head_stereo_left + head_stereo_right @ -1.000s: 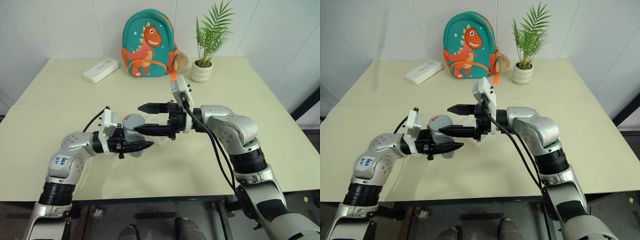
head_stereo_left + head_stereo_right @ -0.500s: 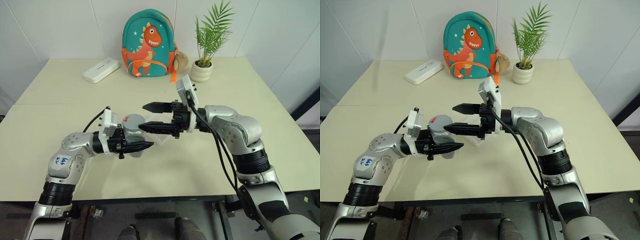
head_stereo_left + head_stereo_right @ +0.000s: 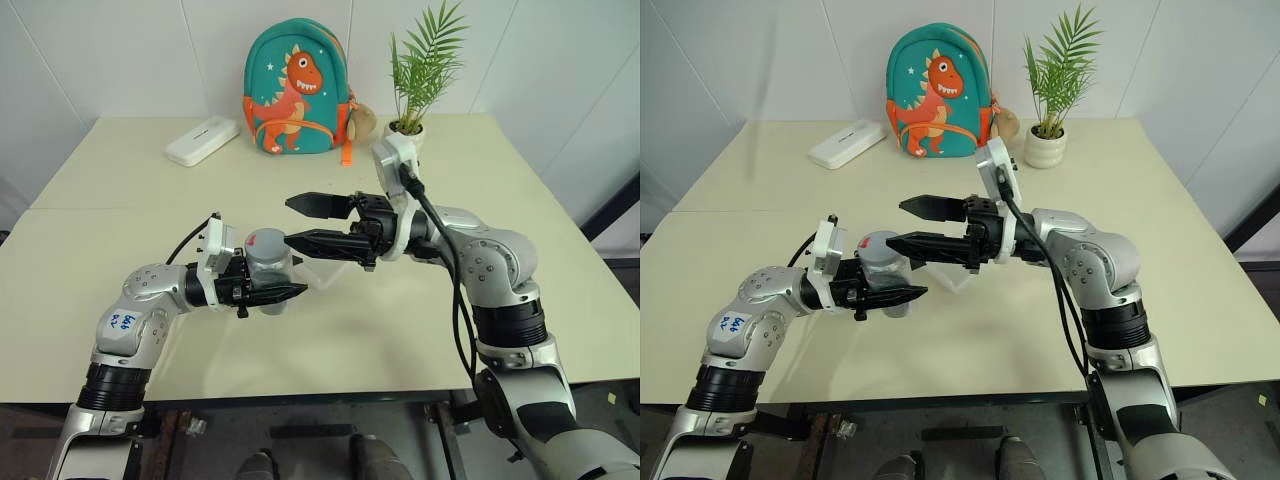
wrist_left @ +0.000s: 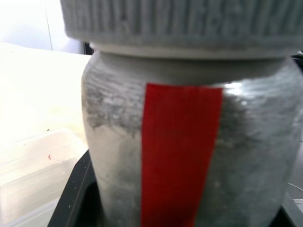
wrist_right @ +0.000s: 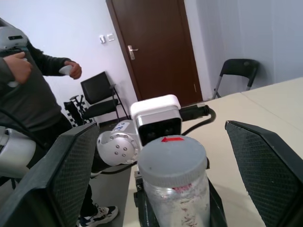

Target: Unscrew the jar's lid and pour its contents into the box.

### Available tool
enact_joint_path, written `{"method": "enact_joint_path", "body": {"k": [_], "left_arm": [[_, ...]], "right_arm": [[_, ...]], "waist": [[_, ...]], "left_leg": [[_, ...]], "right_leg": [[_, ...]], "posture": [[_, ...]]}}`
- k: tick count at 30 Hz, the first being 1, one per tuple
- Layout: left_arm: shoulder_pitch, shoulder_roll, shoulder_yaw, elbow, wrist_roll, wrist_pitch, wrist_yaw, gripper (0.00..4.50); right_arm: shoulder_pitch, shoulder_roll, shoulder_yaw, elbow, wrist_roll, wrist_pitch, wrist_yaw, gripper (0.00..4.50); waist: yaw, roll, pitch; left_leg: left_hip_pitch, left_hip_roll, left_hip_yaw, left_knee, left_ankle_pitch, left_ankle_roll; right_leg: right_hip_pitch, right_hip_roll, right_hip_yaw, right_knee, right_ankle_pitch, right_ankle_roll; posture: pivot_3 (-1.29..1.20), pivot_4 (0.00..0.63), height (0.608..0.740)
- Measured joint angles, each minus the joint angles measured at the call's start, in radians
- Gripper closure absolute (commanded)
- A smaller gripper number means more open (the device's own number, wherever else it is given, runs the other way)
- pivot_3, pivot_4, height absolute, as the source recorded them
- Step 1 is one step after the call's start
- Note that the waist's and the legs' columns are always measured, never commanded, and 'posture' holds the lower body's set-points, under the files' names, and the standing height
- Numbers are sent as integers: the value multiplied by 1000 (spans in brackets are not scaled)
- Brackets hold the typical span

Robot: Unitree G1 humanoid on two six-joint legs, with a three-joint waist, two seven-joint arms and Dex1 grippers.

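Observation:
My left gripper (image 3: 297,283) is shut on the jar (image 3: 268,282), a silver-grey cylinder with a red strip (image 4: 180,156), held upright above the table. The grey lid (image 5: 173,158) with a red patch sits on top of the jar. My right gripper (image 3: 289,223) is open and points left, level with the lid. Its two black fingers (image 5: 71,175) stand wide apart on either side of the lid without touching it. The clear plastic box (image 3: 956,278) lies on the table just behind and to the right of the jar. The contents show through the jar's wall.
A green dinosaur backpack (image 3: 295,90), a flat white case (image 3: 203,140) and a white plant pot (image 3: 403,143) stand along the table's far edge. A person (image 5: 28,94) holding controllers stands close by, with black chairs and a brown door farther back.
My right gripper has rolled and tipped, its wrist rising, and its open fingers have stayed beside the lid. The left gripper and the jar have kept still.

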State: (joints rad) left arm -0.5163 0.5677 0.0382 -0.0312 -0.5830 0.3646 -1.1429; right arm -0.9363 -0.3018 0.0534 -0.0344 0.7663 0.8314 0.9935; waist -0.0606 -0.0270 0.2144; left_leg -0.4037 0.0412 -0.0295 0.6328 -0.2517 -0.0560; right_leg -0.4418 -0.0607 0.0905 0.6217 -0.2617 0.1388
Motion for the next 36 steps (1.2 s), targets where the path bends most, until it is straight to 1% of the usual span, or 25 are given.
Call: {"method": "enact_joint_path", "body": {"k": [6,9,16,23,26,30,33,36], "left_arm": [[0,0,0,0,0,0,-2,2398],[0,0,0,0,0,0,-2,2398],[0,-1,0,0,0,0,-2,2398],[0,-1,0,-1,0,0,-1,2398],[0,-2,0,-2,0,0,-1,2398],[0,-2,0,-9,-2,0,0,2398],[0,-2,0,-12,-3,1,5,2398],[0,-3,4,-14,-21,7,11,2398]], "right_arm": [[-9,24,79,3,-76,-9,-29,25],[-20,37,97,0,-80,-9,-27,25],[-20,41,135,-3,-109,-23,-16,25],[-21,44,136,10,-128,-40,-16,25],[-25,55,134,19,-129,-46,-16,607],[-29,65,128,32,-128,-46,-18,1917],[-29,70,125,32,-125,-43,-19,1939],[-29,97,90,32,-90,4,-53,1939]], "waist": [[1,0,0],[1,0,0],[1,0,0],[1,0,0],[1,0,0],[2,0,0],[1,0,0],[0,0,0]], "left_leg": [[0,0,0,0,0,0],[0,0,0,0,0,0],[0,0,0,0,0,0],[0,0,0,0,0,0],[0,0,0,0,0,0],[0,0,0,0,0,0],[0,0,0,0,0,0],[0,0,0,0,0,0]], "right_leg": [[0,0,0,-1,0,0],[0,0,0,-1,0,0],[0,0,0,0,0,0],[0,0,0,0,0,0],[0,0,0,0,0,0],[0,0,0,0,0,0],[0,0,0,0,0,0],[0,0,0,0,0,0]], "posture": [[0,150,740],[0,150,740],[0,150,740],[0,150,740],[0,150,740],[0,150,740],[0,150,740],[0,150,740]]}}
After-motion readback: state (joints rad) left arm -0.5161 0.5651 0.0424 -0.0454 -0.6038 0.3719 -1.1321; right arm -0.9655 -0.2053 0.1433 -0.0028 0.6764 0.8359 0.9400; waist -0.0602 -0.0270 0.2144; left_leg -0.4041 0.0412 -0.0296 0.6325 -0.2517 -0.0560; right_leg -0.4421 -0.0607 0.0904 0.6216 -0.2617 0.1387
